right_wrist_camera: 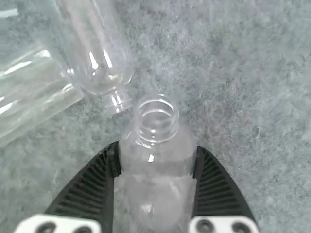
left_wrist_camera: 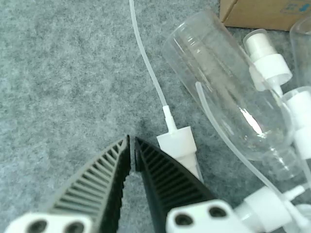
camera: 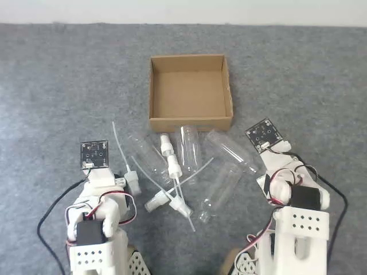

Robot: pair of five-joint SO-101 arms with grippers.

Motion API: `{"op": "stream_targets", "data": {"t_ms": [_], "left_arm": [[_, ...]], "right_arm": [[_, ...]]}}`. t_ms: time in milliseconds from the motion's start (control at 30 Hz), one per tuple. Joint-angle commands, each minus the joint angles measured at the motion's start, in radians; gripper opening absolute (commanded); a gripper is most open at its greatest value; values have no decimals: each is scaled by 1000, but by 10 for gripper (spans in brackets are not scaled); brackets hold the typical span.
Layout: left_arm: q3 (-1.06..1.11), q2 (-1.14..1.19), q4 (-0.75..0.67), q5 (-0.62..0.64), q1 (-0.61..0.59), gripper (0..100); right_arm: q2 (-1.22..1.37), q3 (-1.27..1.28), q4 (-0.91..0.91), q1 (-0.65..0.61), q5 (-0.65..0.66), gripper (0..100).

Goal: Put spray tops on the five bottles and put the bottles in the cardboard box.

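The open cardboard box point(camera: 190, 91) sits at the back of the grey carpet. In front of it several clear bottles point(camera: 189, 150) lie on their sides among loose white spray tops point(camera: 174, 166). My right gripper point(right_wrist_camera: 156, 151) is shut on a clear bottle point(right_wrist_camera: 155, 145), whose open neck points away from the fingers. Another bottle point(right_wrist_camera: 97, 53) lies just beyond, neck towards it. My left gripper point(left_wrist_camera: 132, 143) is shut with nothing in it, low over the carpet. Right beside its finger lies a spray top point(left_wrist_camera: 179, 145) with a long tube.
Bare carpet stretches to the left point(camera: 57, 97) and right point(camera: 298, 86) of the box. Dip tubes point(camera: 117, 143) stick out from the pile of spray tops. A bottle point(left_wrist_camera: 223, 82) lies close to the left gripper, on the far side of the spray top.
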Motion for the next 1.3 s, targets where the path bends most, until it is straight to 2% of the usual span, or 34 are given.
{"op": "stream_targets", "data": {"t_ms": [0,133,400,533,733,900,1033,1267], "left_arm": [[-10,-14,5,-5,-2,13],[-10,-14,5,-5,-2,13],[-10,-14,5,-5,-2,13],[-10,-14,5,-5,-2,13],[-10,-14,5,-5,-2,13],[-10,-14,5,-5,-2,13],[-10,-14,5,-5,-2,13],[-10,-14,5,-5,-2,13]], "right_arm": [[33,17,-47,13,-48,123],[33,44,-104,13,-91,185],[33,35,-113,8,-103,207],[33,-29,-38,10,-146,262],[33,-130,62,7,-149,262],[38,-166,77,5,-146,262],[145,-244,79,5,-146,262],[519,-463,88,2,-115,261]]}}
